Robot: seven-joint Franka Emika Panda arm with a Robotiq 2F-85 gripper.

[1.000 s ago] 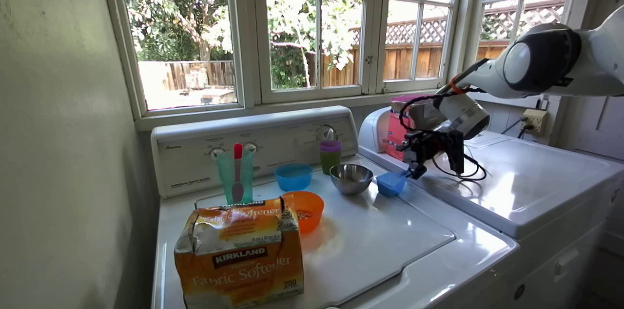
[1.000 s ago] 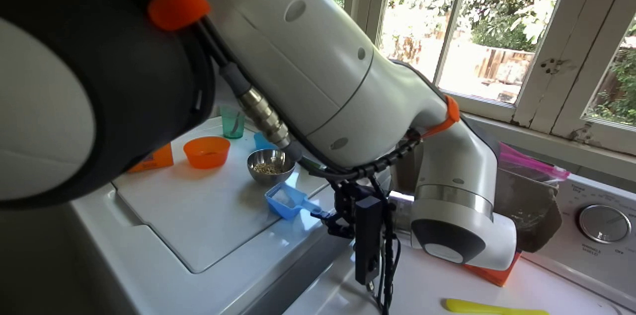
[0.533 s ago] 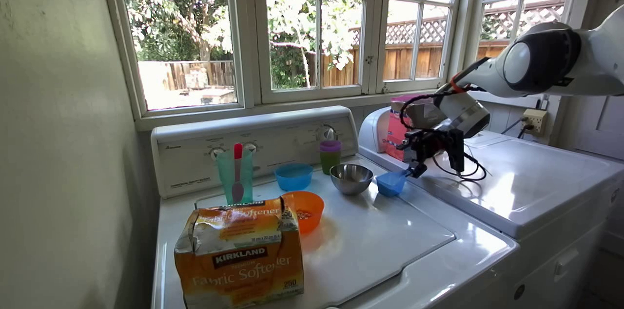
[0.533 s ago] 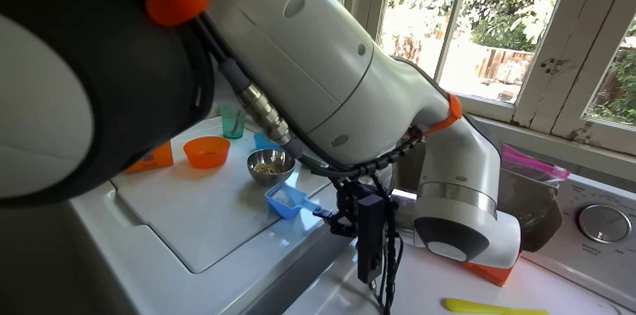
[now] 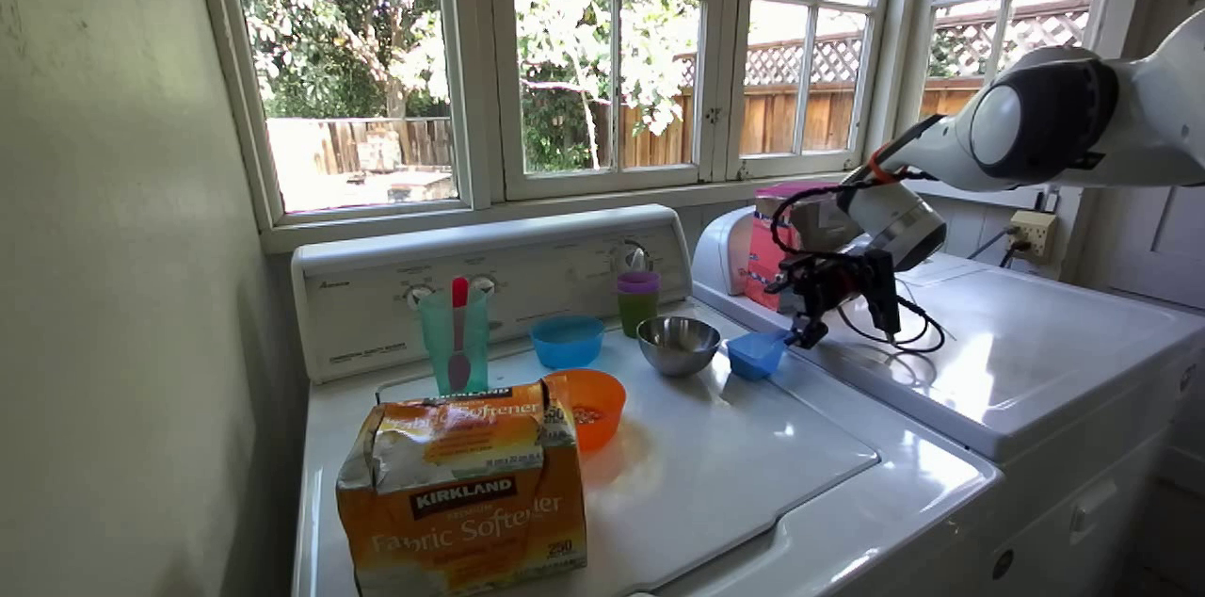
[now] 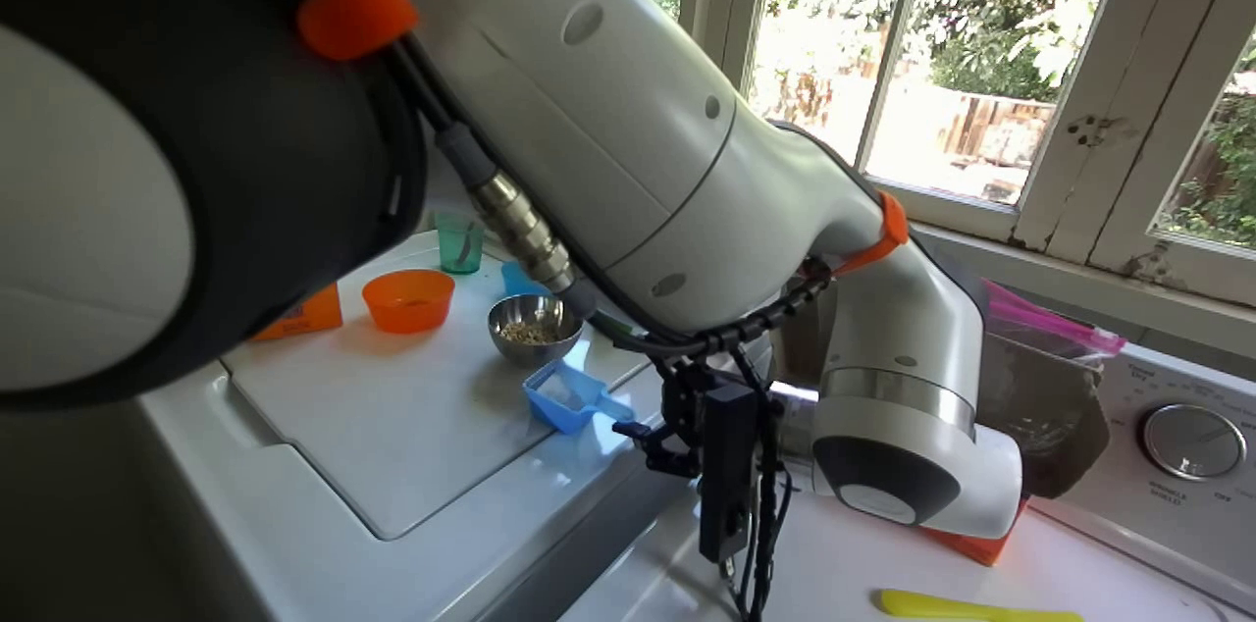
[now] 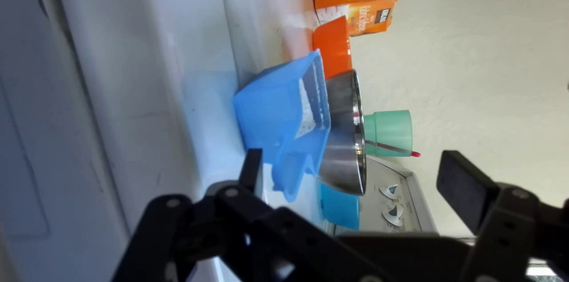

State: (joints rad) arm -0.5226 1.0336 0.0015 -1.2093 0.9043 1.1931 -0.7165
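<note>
My gripper [image 7: 358,179] is open and empty, also seen in an exterior view [image 5: 789,310]. A translucent blue scoop [image 7: 278,104] with white material inside stands on the white washer top [image 5: 715,484]. It shows in both exterior views [image 5: 753,359] [image 6: 561,398]. Its short handle [image 7: 291,175] points toward my gripper. In the wrist view the handle lies between the jaws, close to the lower finger [image 7: 252,168]; the upper finger [image 7: 464,188] is well apart. A steel bowl [image 7: 340,139] stands just beyond the scoop; it holds grains in an exterior view [image 6: 535,333].
An orange bowl [image 5: 602,409], a blue bowl [image 5: 568,343], stacked cups [image 5: 638,305], a green cup with a red utensil [image 5: 471,343] and a fabric softener box [image 5: 461,493] stand on the washer. A red box [image 5: 764,263] and yellow utensil [image 6: 971,606] are on the neighbouring machine.
My gripper has tilted very slightly, so its lower finger sits a little below the scoop handle. The scoop and bowls have not moved.
</note>
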